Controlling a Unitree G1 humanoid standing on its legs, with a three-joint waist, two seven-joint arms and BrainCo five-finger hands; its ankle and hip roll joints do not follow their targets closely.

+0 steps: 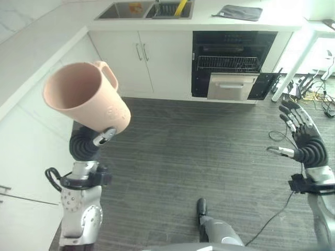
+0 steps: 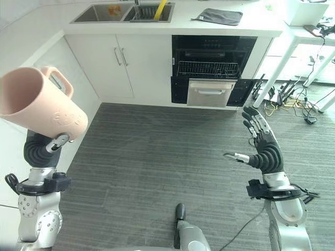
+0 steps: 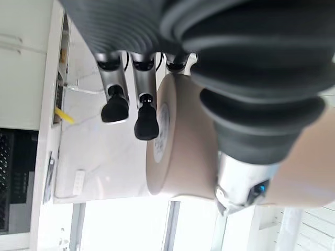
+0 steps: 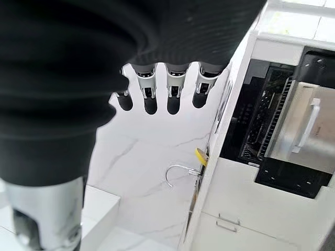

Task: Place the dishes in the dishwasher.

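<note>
My left hand (image 1: 85, 144) is raised at the left and holds a pale pink mug (image 1: 86, 99) tilted on its side, mouth toward me, handle on the far side. In the left wrist view the fingers (image 3: 116, 107) and thumb curl round the mug (image 3: 180, 151). My right hand (image 1: 307, 142) hovers open at the right, fingers straight and holding nothing. The dishwasher (image 1: 233, 65) stands open under the far counter, its wire rack (image 2: 209, 69) visible above a silver front panel (image 1: 232, 86); it also appears past the right hand's fingers (image 4: 151, 102).
White cabinets (image 1: 31, 130) and a counter run along the left. On the far counter are a sink (image 1: 123, 9) with a yellow item (image 1: 180, 7) and a grey cloth (image 1: 239, 12). A white table leg (image 1: 293, 65) and loose cables (image 1: 319, 94) lie right of the dishwasher.
</note>
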